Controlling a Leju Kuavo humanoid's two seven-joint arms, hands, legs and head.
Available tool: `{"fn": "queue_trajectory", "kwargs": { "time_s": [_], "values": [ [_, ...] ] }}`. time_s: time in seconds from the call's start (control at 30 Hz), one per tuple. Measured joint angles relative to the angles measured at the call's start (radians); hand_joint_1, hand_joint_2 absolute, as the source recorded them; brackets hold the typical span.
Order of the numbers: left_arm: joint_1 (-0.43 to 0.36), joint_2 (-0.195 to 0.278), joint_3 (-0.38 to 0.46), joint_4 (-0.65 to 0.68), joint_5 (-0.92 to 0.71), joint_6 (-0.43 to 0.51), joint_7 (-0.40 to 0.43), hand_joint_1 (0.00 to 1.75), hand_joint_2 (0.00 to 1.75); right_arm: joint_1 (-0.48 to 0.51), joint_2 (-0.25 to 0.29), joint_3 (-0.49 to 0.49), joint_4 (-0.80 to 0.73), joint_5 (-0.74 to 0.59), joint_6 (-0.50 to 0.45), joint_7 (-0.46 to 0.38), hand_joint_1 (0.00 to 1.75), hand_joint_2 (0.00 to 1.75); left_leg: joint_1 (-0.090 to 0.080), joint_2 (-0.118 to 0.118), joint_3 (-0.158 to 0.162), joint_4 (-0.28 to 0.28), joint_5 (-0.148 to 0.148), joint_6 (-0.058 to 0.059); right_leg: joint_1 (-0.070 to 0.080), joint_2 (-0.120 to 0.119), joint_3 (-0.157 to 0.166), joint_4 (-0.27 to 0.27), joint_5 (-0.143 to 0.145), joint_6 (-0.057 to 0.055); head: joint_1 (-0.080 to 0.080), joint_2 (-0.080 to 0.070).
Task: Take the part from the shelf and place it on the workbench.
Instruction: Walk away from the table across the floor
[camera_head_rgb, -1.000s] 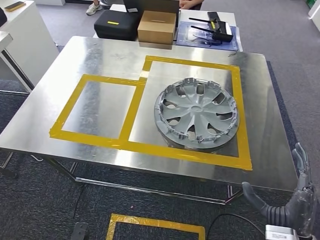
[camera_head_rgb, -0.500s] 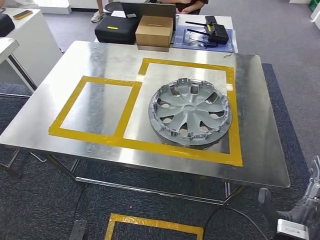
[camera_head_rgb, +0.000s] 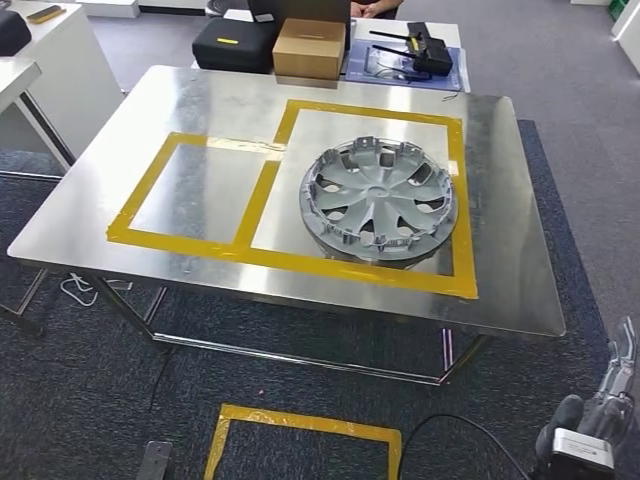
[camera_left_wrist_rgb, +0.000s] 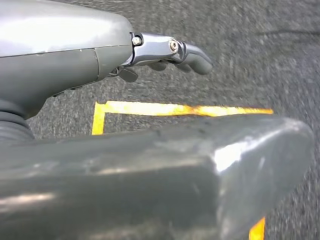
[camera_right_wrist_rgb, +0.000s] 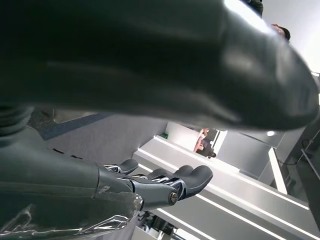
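Wheel cover (camera_head_rgb: 377, 202) flat on workbench (camera_head_rgb: 113, 190), inside taped square, right hand (camera_head_rgb: 604, 410) empty

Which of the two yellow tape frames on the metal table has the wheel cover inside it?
The larger tape frame, on the robot's right, holds the grey wheel cover. The smaller tape frame beside it encloses bare metal table.

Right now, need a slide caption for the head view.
Grey wheel cover lying inside the larger yellow-taped square on the metal workbench; right hand empty, beside it.

Dark grey carpet (camera_head_rgb: 90, 400); yellow floor tape (camera_head_rgb: 302, 425); white desk (camera_head_rgb: 53, 70) beyond
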Motion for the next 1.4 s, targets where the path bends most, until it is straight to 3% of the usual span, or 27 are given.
{"fn": "queue_trajectory", "kwargs": {
  "time_s": [0.07, 0.17, 0.2, 0.23, 0.27, 0.33, 0.4, 0.43, 0.5, 0.53, 0.6, 0.67, 0.7, 0.73, 0.77, 0.83, 0.9, 0.93, 1.0, 1.03, 1.1, 1.17, 1.2, 1.23, 1.3, 1.33, 1.4],
  "values": [
    [0.001, 0.0, 0.0, 0.0, 0.0, 0.0, 0.0, 0.0, 0.0, 0.001, 0.001, -0.002, 0.004, -0.001, 0.0, 0.0, 0.0, 0.0, 0.002, 0.003, -0.018, -0.001, 0.019, 0.016, -0.002, 0.0, -0.021, 0.041, -0.049, 0.01, 0.004, 0.0],
    [0.001, -0.001, 0.0, 0.0, 0.0, -0.001, 0.0, 0.0, 0.0, -0.001, 0.001, -0.004, 0.01, -0.001, 0.0, -0.002, 0.0, 0.0, 0.002, 0.005, -0.06, 0.0, 0.053, 0.025, -0.003, 0.0, -0.078, 0.231, -0.186, 0.02, 0.012, 0.0],
    [0.001, 0.0, 0.0, 0.0, 0.0, -0.002, 0.0, 0.0, 0.0, -0.002, 0.001, -0.004, 0.013, -0.001, 0.002, -0.003, 0.0, 0.0, 0.001, 0.005, -0.075, 0.001, 0.065, 0.025, -0.003, 0.0, -0.083, 0.278, -0.201, 0.021, 0.014, 0.0],
    [0.002, 0.0, 0.0, 0.0, 0.0, -0.002, -0.001, 0.0, 0.0, -0.003, 0.001, -0.005, 0.015, -0.001, 0.006, -0.005, 0.0, 0.0, 0.001, 0.005, -0.091, 0.003, 0.076, 0.025, -0.003, 0.0, -0.07, 0.292, -0.194, 0.021, 0.015, 0.0],
    [0.002, 0.0, 0.0, 0.0, 0.0, -0.003, -0.001, 0.0, 0.0, -0.005, 0.001, -0.005, 0.016, 0.002, 0.012, -0.007, 0.0, 0.0, 0.001, 0.005, -0.106, 0.005, 0.086, 0.023, -0.003, 0.0, -0.038, 0.266, -0.17, 0.019, 0.015, 0.0],
    [0.001, -0.001, 0.0, 0.0, -0.001, -0.005, -0.003, 0.0, 0.0, -0.013, 0.001, -0.006, 0.019, 0.014, 0.027, -0.01, 0.0, 0.0, 0.0, 0.004, -0.13, 0.01, 0.105, 0.016, -0.002, 0.001, 0.074, 0.128, -0.134, 0.013, 0.016, 0.0],
    [-0.001, -0.001, 0.0, 0.0, -0.002, -0.006, -0.006, 0.0, 0.0, -0.023, 0.001, -0.006, 0.021, 0.034, 0.039, -0.015, 0.0, 0.0, -0.002, 0.003, -0.143, 0.013, 0.123, 0.006, 0.001, 0.002, 0.159, 0.003, -0.139, 0.004, 0.015, 0.0],
    [-0.002, -0.002, 0.0, 0.0, -0.002, -0.006, -0.006, 0.0, 0.0, -0.026, 0.001, -0.006, 0.021, 0.043, 0.043, -0.018, 0.0, 0.0, -0.002, 0.003, -0.146, 0.013, 0.131, 0.0, 0.003, 0.002, 0.171, -0.023, -0.147, -0.001, 0.016, 0.0],
    [-0.003, -0.002, 0.001, 0.0, -0.002, -0.007, -0.007, 0.0, 0.0, -0.028, 0.002, -0.008, 0.024, 0.056, 0.048, -0.021, 0.0, 0.0, 0.0, 0.003, -0.148, 0.011, 0.143, -0.011, 0.005, 0.001, 0.16, -0.028, -0.136, -0.015, 0.017, 0.0],
    [-0.002, -0.003, 0.001, 0.0, -0.002, -0.007, -0.007, 0.0, 0.0, -0.03, 0.003, -0.008, 0.025, 0.06, 0.051, -0.021, 0.0, 0.0, 0.002, 0.003, -0.153, 0.019, 0.131, -0.017, 0.004, 0.0, 0.152, -0.027, -0.127, -0.024, 0.016, 0.0],
    [0.0, -0.003, 0.003, 0.0, -0.002, -0.008, -0.007, 0.0, 0.0, -0.033, 0.005, -0.009, 0.028, 0.067, 0.059, -0.021, 0.0, 0.0, 0.004, 0.003, -0.178, 0.086, 0.051, -0.028, 0.0, -0.004, 0.128, -0.03, -0.102, -0.037, 0.009, 0.0],
    [0.0, -0.003, 0.003, 0.0, -0.003, -0.008, -0.007, 0.0, 0.0, -0.033, 0.006, -0.011, 0.03, 0.068, 0.067, -0.021, 0.0, 0.0, 0.005, 0.004, -0.215, 0.214, -0.05, -0.036, 0.0, -0.004, 0.098, -0.029, -0.077, -0.04, 0.001, 0.0],
    [-0.001, -0.003, 0.004, 0.0, -0.004, -0.009, -0.007, 0.0, 0.0, -0.034, 0.006, -0.012, 0.031, 0.061, 0.072, -0.019, 0.0, 0.0, 0.006, 0.004, -0.224, 0.268, -0.071, -0.038, -0.001, -0.005, 0.081, -0.028, -0.063, -0.039, 0.0, 0.0],
    [-0.001, -0.003, 0.004, 0.0, -0.005, -0.009, -0.007, 0.0, 0.0, -0.035, 0.006, -0.014, 0.033, 0.049, 0.078, -0.016, 0.0, 0.0, 0.006, 0.004, -0.219, 0.298, -0.067, -0.04, -0.001, -0.005, 0.064, -0.026, -0.05, -0.037, -0.001, 0.0],
    [-0.001, -0.003, 0.004, 0.0, -0.007, -0.009, -0.007, 0.0, 0.0, -0.038, 0.006, -0.017, 0.037, 0.031, 0.085, -0.011, 0.0, 0.0, 0.008, 0.004, -0.198, 0.295, -0.044, -0.042, -0.002, -0.006, 0.046, -0.024, -0.038, -0.034, -0.001, 0.0],
    [-0.003, -0.004, 0.004, 0.0, -0.011, -0.01, -0.007, 0.0, 0.0, -0.055, 0.006, -0.034, 0.055, -0.018, 0.099, -0.001, 0.0, 0.0, 0.012, 0.004, -0.107, 0.2, 0.003, -0.045, -0.004, -0.005, 0.014, -0.017, -0.015, -0.025, -0.001, 0.0],
    [-0.008, -0.008, 0.004, 0.0, -0.015, -0.01, -0.007, 0.0, 0.0, -0.087, 0.006, -0.079, 0.097, -0.056, 0.122, 0.003, 0.0, 0.0, 0.014, 0.003, -0.01, 0.066, -0.005, -0.039, -0.003, -0.005, -0.008, -0.007, 0.004, -0.012, -0.003, 0.0],
    [-0.011, -0.011, 0.004, 0.0, -0.018, -0.011, -0.007, 0.0, 0.0, -0.108, 0.006, -0.11, 0.127, -0.066, 0.138, 0.002, 0.0, 0.0, 0.013, 0.002, 0.015, 0.026, -0.017, -0.031, -0.002, -0.005, -0.014, -0.004, 0.014, -0.006, -0.004, 0.0],
    [-0.011, -0.013, 0.005, 0.0, -0.021, -0.011, -0.007, 0.0, 0.0, -0.152, 0.004, -0.198, 0.217, -0.066, 0.174, -0.008, 0.0, 0.0, 0.009, 0.001, 0.013, 0.007, -0.019, -0.008, -0.004, -0.006, -0.02, -0.008, 0.033, 0.007, -0.003, 0.0],
    [-0.008, -0.014, 0.006, 0.0, -0.022, -0.011, -0.007, 0.0, 0.0, -0.172, 0.0, -0.248, 0.27, -0.063, 0.191, -0.013, 0.0, 0.0, 0.009, 0.002, 0.005, 0.009, -0.01, 0.001, -0.006, -0.007, -0.024, -0.006, 0.027, 0.013, -0.002, 0.0],
    [-0.005, -0.016, 0.007, 0.0, -0.024, -0.012, -0.007, 0.0, 0.0, -0.22, -0.013, -0.359, 0.399, -0.062, 0.219, -0.022, 0.0, 0.0, 0.009, 0.003, -0.018, 0.009, 0.013, 0.018, -0.008, -0.006, -0.048, 0.052, -0.041, 0.022, 0.002, 0.0],
    [-0.005, -0.016, 0.009, 0.0, -0.029, -0.012, -0.007, 0.0, 0.0, -0.278, -0.032, -0.47, 0.546, -0.063, 0.231, -0.026, 0.0, 0.0, 0.005, 0.004, -0.05, 0.009, 0.04, 0.026, -0.006, -0.006, -0.087, 0.183, -0.142, 0.026, 0.009, 0.0],
    [-0.005, -0.016, 0.009, 0.0, -0.031, -0.013, -0.007, 0.0, 0.0, -0.306, -0.044, -0.52, 0.624, -0.06, 0.224, -0.025, 0.0, 0.0, 0.002, 0.004, -0.067, 0.01, 0.053, 0.028, -0.006, -0.006, -0.098, 0.245, -0.17, 0.026, 0.011, 0.0],
    [-0.004, -0.016, 0.01, 0.0, -0.033, -0.013, -0.007, 0.0, 0.0, -0.329, -0.057, -0.567, 0.702, -0.057, 0.213, -0.023, 0.0, 0.0, -0.001, 0.004, -0.083, 0.01, 0.065, 0.029, -0.005, -0.006, -0.096, 0.282, -0.175, 0.024, 0.013, 0.0],
    [-0.002, -0.016, 0.012, 0.0, -0.034, -0.014, -0.009, 0.0, 0.0, -0.372, -0.088, -0.648, 0.867, -0.051, 0.178, -0.013, 0.0, 0.0, -0.006, 0.003, -0.112, 0.011, 0.088, 0.029, -0.001, -0.006, -0.035, 0.252, -0.131, 0.014, 0.014, 0.0],
    [-0.002, -0.016, 0.013, 0.0, -0.035, -0.014, -0.01, 0.0, 0.0, -0.394, -0.107, -0.683, 0.949, -0.049, 0.154, -0.004, 0.0, 0.0, -0.008, 0.003, -0.122, 0.012, 0.099, 0.028, 0.002, -0.005, 0.022, 0.187, -0.114, 0.006, 0.014, 0.0],
    [-0.003, -0.016, 0.014, 0.0, -0.038, -0.013, -0.013, 0.0, 0.0, -0.433, -0.144, -0.739, 1.102, -0.037, 0.104, 0.022, 0.0, 0.0, -0.012, 0.004, -0.135, 0.012, 0.118, 0.02, 0.009, -0.005, 0.13, 0.037, -0.118, -0.008, 0.014, 0.0]
  ]
}}
